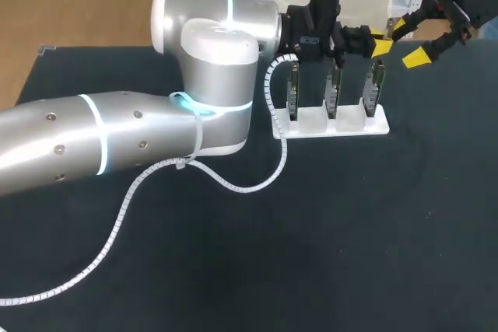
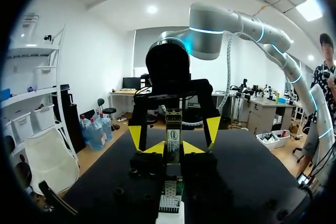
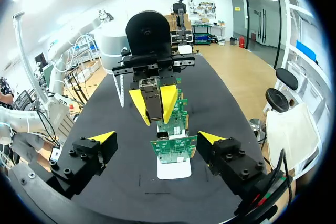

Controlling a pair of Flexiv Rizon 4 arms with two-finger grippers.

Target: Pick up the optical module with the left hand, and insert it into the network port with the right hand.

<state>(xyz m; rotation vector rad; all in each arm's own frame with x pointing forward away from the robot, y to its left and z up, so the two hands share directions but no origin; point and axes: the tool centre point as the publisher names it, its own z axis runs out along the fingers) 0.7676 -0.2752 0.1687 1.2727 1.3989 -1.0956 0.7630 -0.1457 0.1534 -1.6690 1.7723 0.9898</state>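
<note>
**L gripper has the module; R gripper wide open at the stand's end**

L arm comes in from the left and reaches across the table [image 1: 233,270] to the white stand [image 1: 331,126], which carries three green boards upright in a row. L gripper [image 1: 380,42] sits over the right-end board [image 1: 375,87].

The left wrist view shows its yellow tips clamped from both sides on the optical module [image 2: 173,137], so it has a firm grasp. The module stands on end between the tips, up in the air and not touching any board. Directly under it is the end board's top edge with its perforated metal network port [image 2: 169,198].

R gripper [image 3: 156,138] is just off the stand's right end, facing the L gripper. Its fingers are spread wide and hold nothing. In the right wrist view the end board is ahead of it and roughly between its two tips, w/ no contact visible, and the module hangs beyond and above that board.

A white spiral cable [image 1: 233,184] trails off the L arm across the dark tabletop.
</note>
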